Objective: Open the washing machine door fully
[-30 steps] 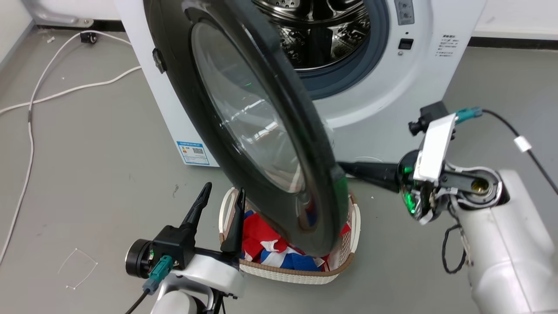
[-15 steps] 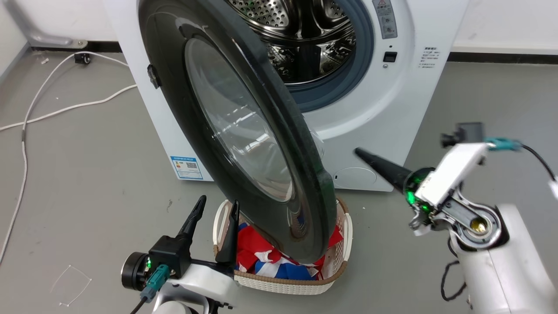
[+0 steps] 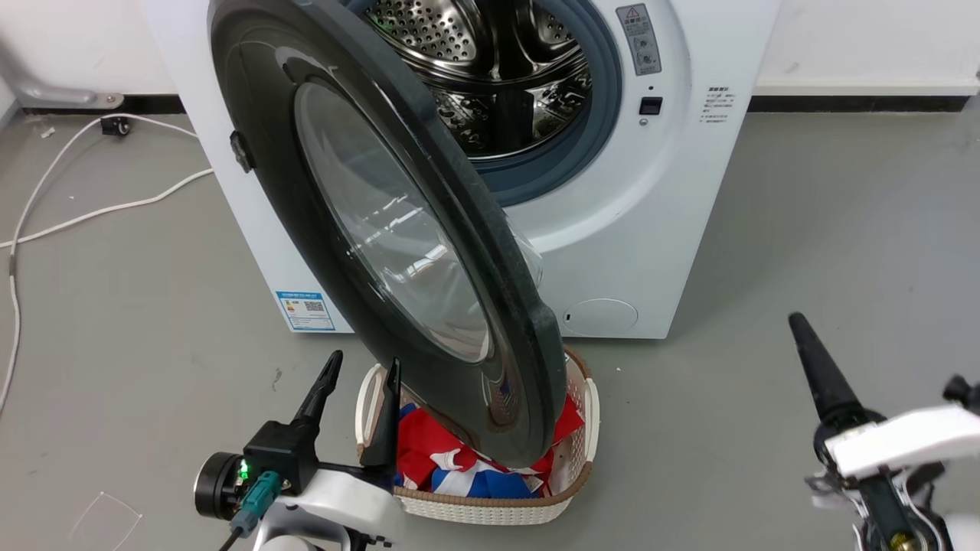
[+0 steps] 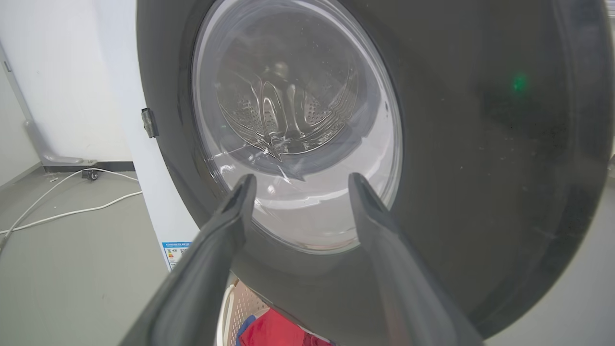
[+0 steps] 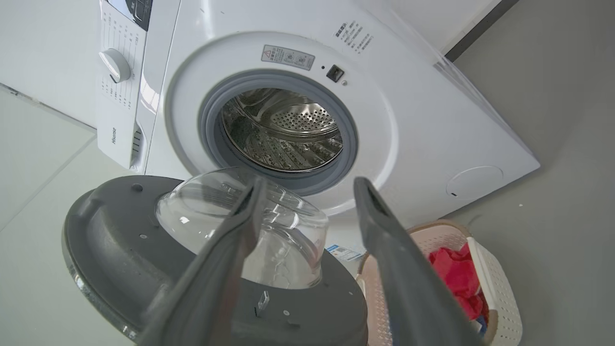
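The white washing machine (image 3: 651, 191) stands at the back with its steel drum (image 3: 490, 69) exposed. The washing machine door (image 3: 398, 229), a black disc with a clear window, hangs from its left hinge and juts out toward me, over a basket. My left gripper (image 3: 361, 375) is open at the lower left, close to the door's outer face. In the left wrist view the left gripper (image 4: 301, 179) points at the door (image 4: 480, 144) with nothing held. My right gripper (image 3: 800, 325) stands at the lower right, well clear of the door. The right wrist view shows that gripper (image 5: 311, 185) open, facing the door's inner side (image 5: 120, 250).
A cream laundry basket (image 3: 582, 428) holding red, white and blue cloth (image 3: 436, 451) sits on the floor under the door's free edge. A white cable (image 3: 99, 210) runs across the grey floor at the left. Open floor lies to the right of the machine.
My right gripper has drawn back from the door's free edge to the lower right and now points up. The camera has shifted. The left gripper holds its place.
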Available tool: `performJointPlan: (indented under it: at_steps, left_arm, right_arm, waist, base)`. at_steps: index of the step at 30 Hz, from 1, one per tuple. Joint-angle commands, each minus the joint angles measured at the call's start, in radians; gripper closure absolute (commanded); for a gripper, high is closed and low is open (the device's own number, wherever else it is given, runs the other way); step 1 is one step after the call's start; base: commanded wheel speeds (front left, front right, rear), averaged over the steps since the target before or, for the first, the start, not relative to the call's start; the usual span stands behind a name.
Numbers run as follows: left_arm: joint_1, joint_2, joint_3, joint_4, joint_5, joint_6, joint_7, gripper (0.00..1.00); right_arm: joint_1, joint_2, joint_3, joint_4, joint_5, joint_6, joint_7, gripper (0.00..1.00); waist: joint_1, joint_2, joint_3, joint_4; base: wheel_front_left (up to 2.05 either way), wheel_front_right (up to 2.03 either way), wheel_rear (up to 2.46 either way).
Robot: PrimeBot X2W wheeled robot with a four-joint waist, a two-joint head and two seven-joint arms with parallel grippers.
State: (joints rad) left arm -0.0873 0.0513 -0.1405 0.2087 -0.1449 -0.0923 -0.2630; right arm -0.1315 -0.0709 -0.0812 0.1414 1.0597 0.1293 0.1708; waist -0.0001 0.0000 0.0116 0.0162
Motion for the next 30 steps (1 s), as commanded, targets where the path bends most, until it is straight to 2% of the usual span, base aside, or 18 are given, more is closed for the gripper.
performJointPlan:
  at_steps: [1,5,11,14,17,23,30]
  left_arm:
    - [0.008,-0.001,0.006,0.000,0.004,-0.001,-0.003,0.00]
    - [0.006,0.001,0.021,0.002,0.012,-0.002,-0.003,0.00]
    - [0.004,0.001,0.041,0.003,0.021,0.002,-0.003,0.00]
    - [0.008,0.000,0.048,0.005,0.026,0.003,-0.003,0.00]
    - [0.012,0.000,0.051,0.009,0.029,0.001,-0.003,0.00]
    - [0.016,0.000,0.055,0.013,0.039,-0.002,-0.003,0.00]
    - [0.022,0.000,0.050,0.023,0.042,-0.004,-0.003,0.00]
  right_arm:
    - [0.029,0.001,-0.009,-0.016,-0.024,0.003,-0.024,0.00]
    - [0.091,-0.004,-0.026,-0.069,-0.133,0.003,-0.111,0.00]
    - [0.134,-0.026,-0.050,-0.152,-0.477,0.003,-0.250,0.00]
    - [0.149,-0.028,-0.055,-0.198,-0.659,0.002,-0.271,0.00]
    - [0.172,-0.021,-0.043,-0.225,-0.791,0.002,-0.260,0.00]
    - [0.210,-0.004,0.016,-0.186,-0.898,0.001,-0.246,0.00]
    - [0.194,0.011,0.036,-0.121,-0.903,0.001,-0.272,0.00]
  waist:
    - [0.0001,0.0000,-0.001,-0.004]
    - [0.0001,0.0000,0.002,-0.016]
    - [0.0001,0.0000,0.003,-0.026]
    - [0.0001,0.0000,-0.003,-0.027]
    - [0.0001,0.0000,-0.010,-0.025]
    - [0.0001,0.0000,-0.014,-0.024]
    - [0.0001,0.0000,-0.016,-0.027]
  base:
    - [0.00,0.00,0.00]
    - [0.00,0.00,0.00]
    - [0.00,0.00,0.00]
    - [0.00,0.00,0.00]
    - [0.00,0.00,0.00]
    - [0.00,0.00,0.00]
    - [0.00,0.00,0.00]
